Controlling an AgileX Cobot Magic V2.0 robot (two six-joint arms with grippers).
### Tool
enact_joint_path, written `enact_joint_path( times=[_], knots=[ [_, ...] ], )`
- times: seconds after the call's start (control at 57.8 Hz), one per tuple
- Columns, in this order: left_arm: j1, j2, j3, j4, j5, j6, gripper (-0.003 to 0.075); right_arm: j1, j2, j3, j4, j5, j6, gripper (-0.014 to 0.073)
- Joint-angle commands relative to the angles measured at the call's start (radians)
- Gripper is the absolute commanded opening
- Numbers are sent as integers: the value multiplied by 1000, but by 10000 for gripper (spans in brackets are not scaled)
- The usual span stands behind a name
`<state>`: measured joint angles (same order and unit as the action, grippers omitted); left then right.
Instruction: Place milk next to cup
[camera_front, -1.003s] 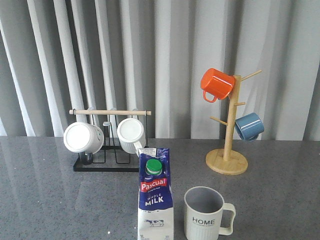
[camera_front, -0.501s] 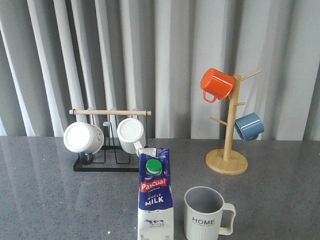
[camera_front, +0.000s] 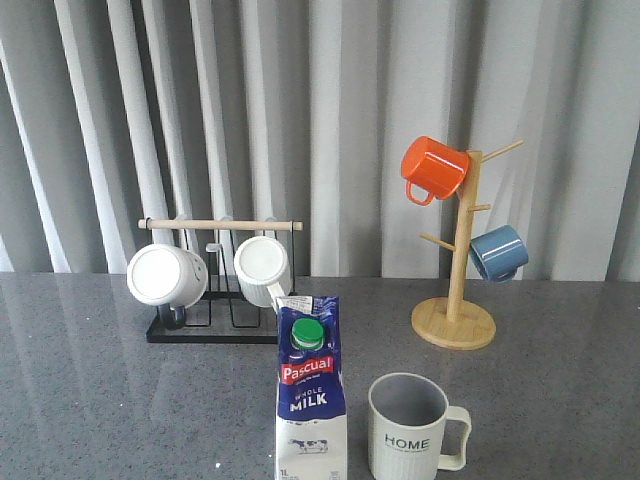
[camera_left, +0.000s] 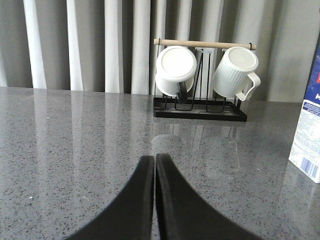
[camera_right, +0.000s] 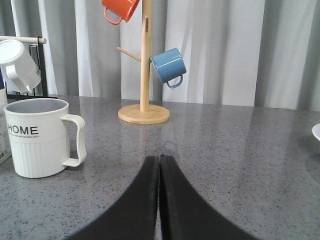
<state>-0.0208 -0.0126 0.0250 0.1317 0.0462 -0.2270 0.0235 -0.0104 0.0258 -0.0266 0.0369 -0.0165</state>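
Standing upright on the grey table (camera_front: 90, 400), the milk (camera_front: 310, 395) sits just beside the cup (camera_front: 410, 430), on the side of the robot's left arm, with a narrow gap between them and the cup's handle turned away from the carton. Over the last second nothing in the front view has moved: carton, cup and everything behind them keep exactly the same places, and no arm reaches into that view. Both arms sit low and pulled back from the objects. The left gripper (camera_left: 154, 172) has its two dark fingers pressed together with nothing between them, and only the edge of the carton shows at the side of its wrist view, well apart from the fingertips. The right gripper (camera_right: 160, 172) is likewise closed and empty, with the cup off to one side of it and clear of it. Behind, two white mugs (camera_front: 165, 275) hang on a black rack (camera_front: 215, 325), and an orange mug (camera_front: 433, 168) and a blue mug (camera_front: 498, 253) hang on a wooden mug tree (camera_front: 455, 300). Since the carton is already beside the cup, untouched and steady, the task looks finished, and the stillness suggests the arms are at rest.
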Motion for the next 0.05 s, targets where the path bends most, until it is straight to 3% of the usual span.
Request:
enact_joint_path(
  times=[0.0,0.035],
  knots=[
    [-1,-9,-23,-8,-72,-4,-6,-5,-12,10,-2,-71,-7,-9],
    [-1,-9,-23,-8,-72,-4,-6,-5,-12,10,-2,-71,-7,-9]
  ],
)
